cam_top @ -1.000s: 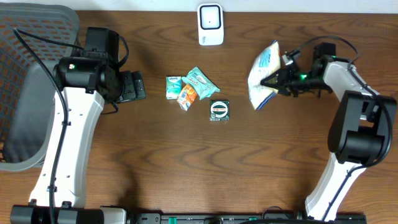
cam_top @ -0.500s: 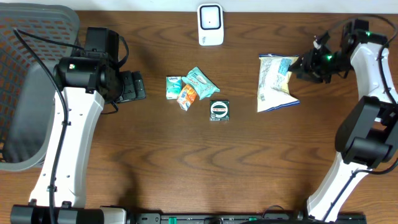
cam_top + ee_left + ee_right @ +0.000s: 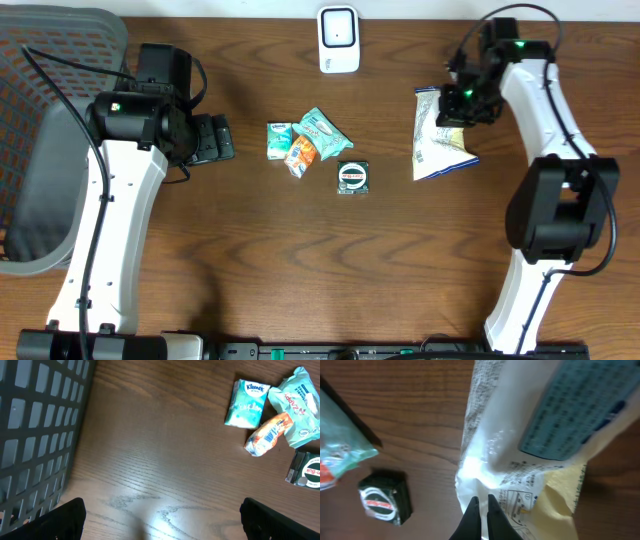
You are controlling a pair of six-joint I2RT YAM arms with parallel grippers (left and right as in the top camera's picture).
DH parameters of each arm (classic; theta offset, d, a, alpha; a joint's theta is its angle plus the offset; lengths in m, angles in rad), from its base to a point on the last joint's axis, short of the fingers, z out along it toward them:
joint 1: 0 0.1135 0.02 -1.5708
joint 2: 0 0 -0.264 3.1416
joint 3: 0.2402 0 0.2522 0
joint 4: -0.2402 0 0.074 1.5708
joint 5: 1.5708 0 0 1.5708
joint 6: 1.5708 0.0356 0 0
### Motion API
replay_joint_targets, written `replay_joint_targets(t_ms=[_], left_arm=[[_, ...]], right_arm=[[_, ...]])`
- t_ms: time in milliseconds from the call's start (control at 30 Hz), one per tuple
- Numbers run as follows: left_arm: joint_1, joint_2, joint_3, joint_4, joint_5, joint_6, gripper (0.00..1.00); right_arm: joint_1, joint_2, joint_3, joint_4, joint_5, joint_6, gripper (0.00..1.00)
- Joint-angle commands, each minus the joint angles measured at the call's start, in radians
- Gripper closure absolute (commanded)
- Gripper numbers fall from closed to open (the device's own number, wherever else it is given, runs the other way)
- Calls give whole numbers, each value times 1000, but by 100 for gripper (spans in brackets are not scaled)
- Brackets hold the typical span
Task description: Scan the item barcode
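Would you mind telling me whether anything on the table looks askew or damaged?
The white snack bag at the right lies crumpled, its lower corner creased. The small packets mid-table lie in a loose, partly overlapping heap. Nothing looks spilled.

In the right wrist view the white-and-yellow plastic snack bag (image 3: 520, 460) is blurred and runs off the top and right edges, its small print unreadable. A teal wrapper (image 3: 340, 455) is cut by the left edge. In the left wrist view the left gripper (image 3: 160, 527) shows only dark stubs in the bottom corners, and the black tin with a round label (image 3: 306, 469) is clipped at right. Overhead, the right gripper (image 3: 452, 105) covers the bag's upper right part.
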Motion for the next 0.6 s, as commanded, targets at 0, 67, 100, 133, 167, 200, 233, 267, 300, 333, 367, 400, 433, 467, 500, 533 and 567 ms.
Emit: replay_joint_targets(t_ms=[0,67,100,133,167,200,233,267,300,333,367,400,433,467,500,533,567], left_arm=[[5,2,-2,-3,-10,14,2],[5,2,-2,-3,-10,14,2],[5,2,-2,-3,-10,14,2],[5,2,-2,-3,-10,14,2],[5,2,-2,-3,-10,14,2],[5,2,-2,-3,-10,14,2],[5,2,-2,-3,-10,14,2],[5,2,-2,-3,-10,14,2],[5,2,-2,-3,-10,14,2],[5,2,-2,-3,-10,14,2],[5,2,-2,-3,-10,14,3],[5,2,-2,-3,-10,14,2],[5,2,-2,-3,-10,14,2],[5,2,-2,-3,-10,14,2],[5,2,-2,-3,-10,14,2],[5,2,-2,-3,-10,14,2],[5,2,-2,-3,-10,14,2]], right_arm=[[50,-1,38,22,93,-9,99],[76,-1,37,45,94,-4,99],[88,0,37,50,94,-4,99],[101,1,34,53,95,-4,99],[110,1,31,56,100,-4,99],[120,1,25,61,114,-4,99],[129,1,16,69,140,-4,99],[137,1,2,82,194,-4,99],[142,1,-12,94,236,-4,99],[146,1,-32,109,295,-3,99],[148,1,-47,118,327,-3,99],[149,2,-80,135,386,15,99],[148,2,-95,143,404,26,99],[143,2,-114,155,419,30,99],[138,2,-134,166,420,30,99],[133,2,-151,178,421,30,99],[126,2,-171,188,431,30,99]])
